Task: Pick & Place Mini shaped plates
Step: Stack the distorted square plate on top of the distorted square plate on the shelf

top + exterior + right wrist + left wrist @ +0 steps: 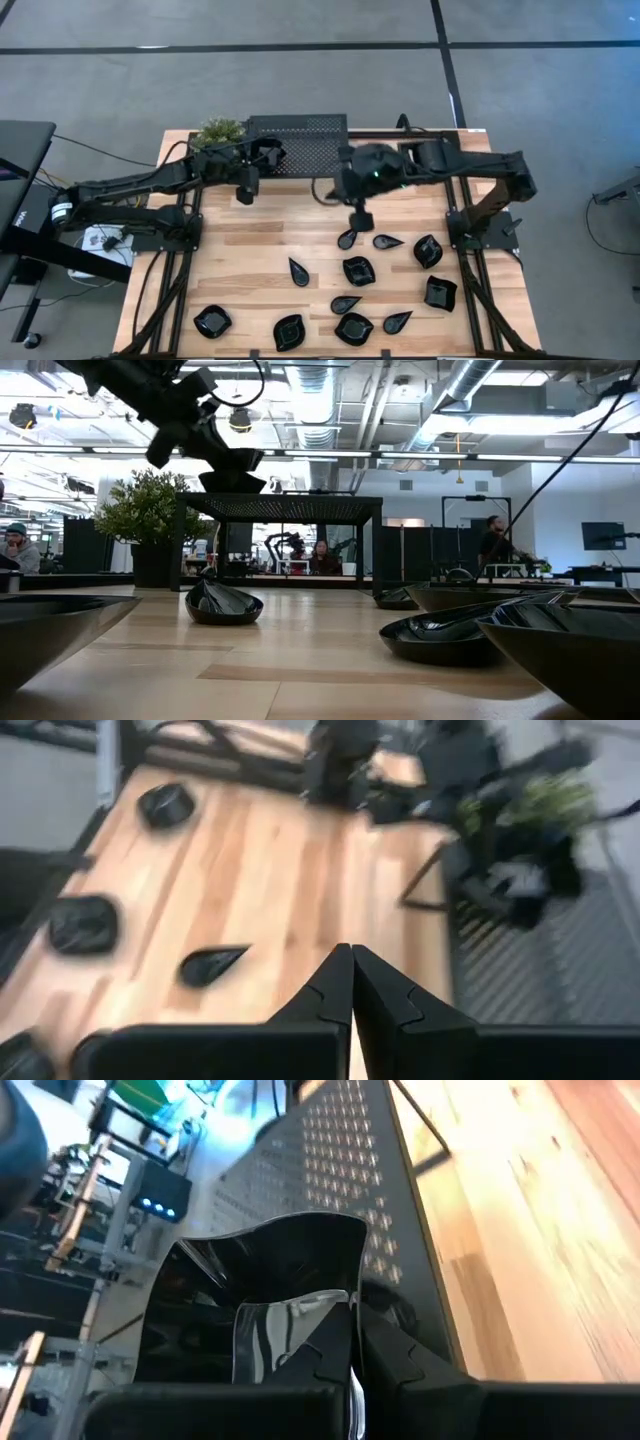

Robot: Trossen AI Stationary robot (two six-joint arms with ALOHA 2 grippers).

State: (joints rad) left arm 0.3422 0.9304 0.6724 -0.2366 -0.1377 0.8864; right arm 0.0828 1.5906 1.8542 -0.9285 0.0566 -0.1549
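Note:
My left gripper is over the left part of the black perforated stand, shut on a glossy black mini plate with a wavy rim. In the low view that plate hangs just above the stand's top. My right gripper hovers above the table by the stand's near edge, its fingers shut and empty. Several other mini plates rest flat on the wood, among them a teardrop, a scalloped one and a square one. My left gripper pinches the plate by its rim between the two fingers, at the edge nearest the wrist. The plate is lifted clear and juts out beyond the fingertips over the stand. How far back it reaches between the fingers cannot be told.
A potted plant stands at the table's far left corner beside the stand. The plates are spread across the table's near half; bare wood lies by the stand. Large plates sit close to the low camera. People sit in the room behind.

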